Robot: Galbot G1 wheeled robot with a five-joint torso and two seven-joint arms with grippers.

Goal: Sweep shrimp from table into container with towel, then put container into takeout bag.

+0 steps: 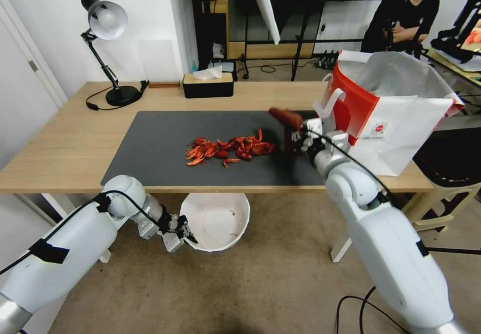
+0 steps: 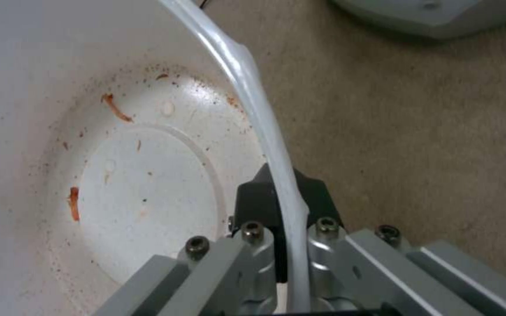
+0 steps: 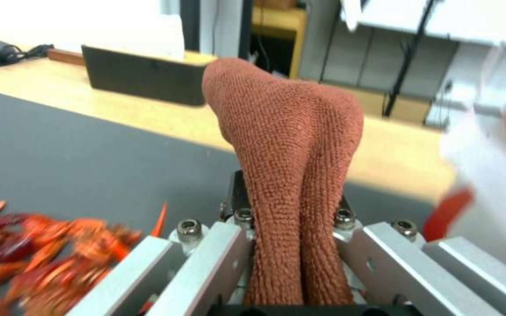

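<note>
Light wood-topped table point(image 1: 70, 148) bears a white paper takeout bag point(image 1: 396, 123), empty-handed of any bowl. Below its near edge, the left gripper point(image 1: 183, 233) pinches the rim of the round white plastic container point(image 1: 215, 221), which holds only a few small shrimp scraps and specks. The right gripper point(image 1: 295, 136) clamps the rust-red towel point(image 3: 288, 131) beside the unswept red-orange shrimp point(image 1: 230, 149); every step remains.

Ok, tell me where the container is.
Head view: the container hangs below the table's near edge, over the floor, its rim pinched by the left tool.
</note>
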